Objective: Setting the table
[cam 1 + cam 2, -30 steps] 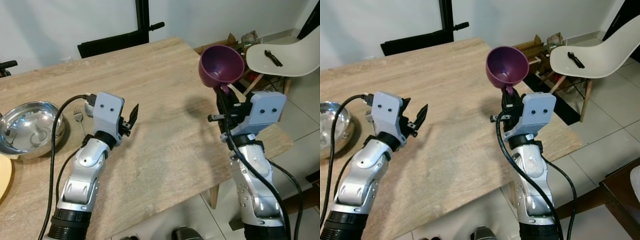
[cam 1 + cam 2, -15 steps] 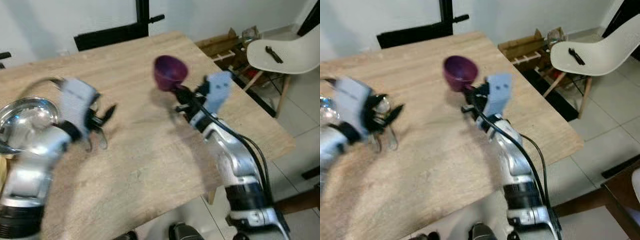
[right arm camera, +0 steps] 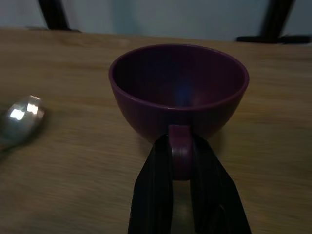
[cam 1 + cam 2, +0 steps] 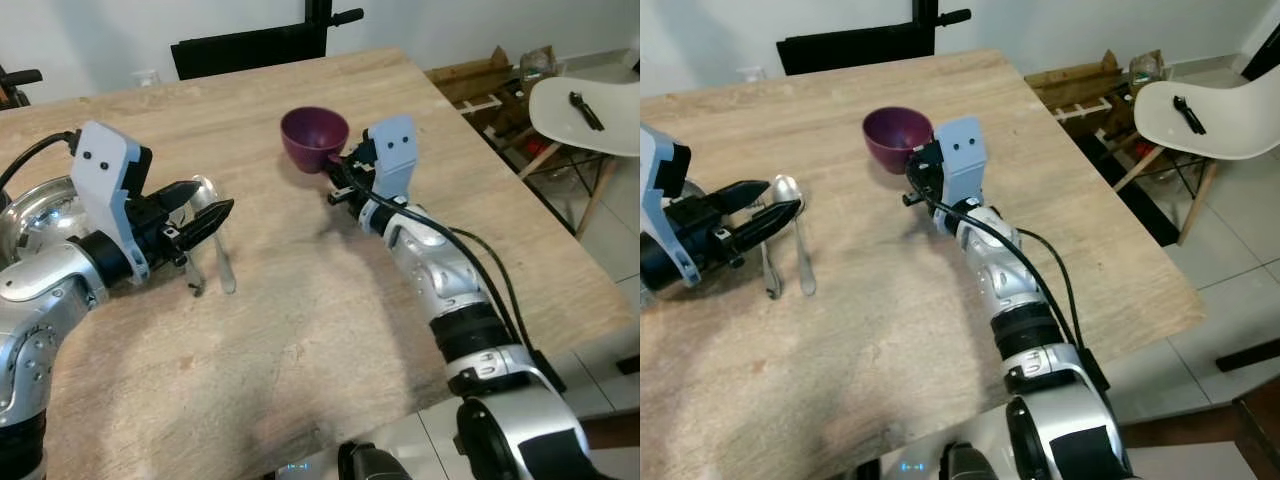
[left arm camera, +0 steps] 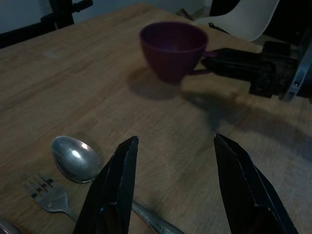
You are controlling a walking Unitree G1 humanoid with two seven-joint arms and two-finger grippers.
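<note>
Purple cup (image 4: 314, 138) handle pinched by right claw (image 4: 338, 180).

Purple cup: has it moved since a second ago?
Yes. The right pincer carried the purple cup from near the table's right edge leftward, over the tabletop.

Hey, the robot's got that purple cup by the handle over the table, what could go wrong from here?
1. The right claw pinches only the handle of the purple cup, so the cup might swivel or slip as it is set down on the table.

2. The spoon and fork lie close beside the cup; a low sweep that way may knock them.

3. The left claw hangs open just above that cutlery and could nudge it out of line.
</note>
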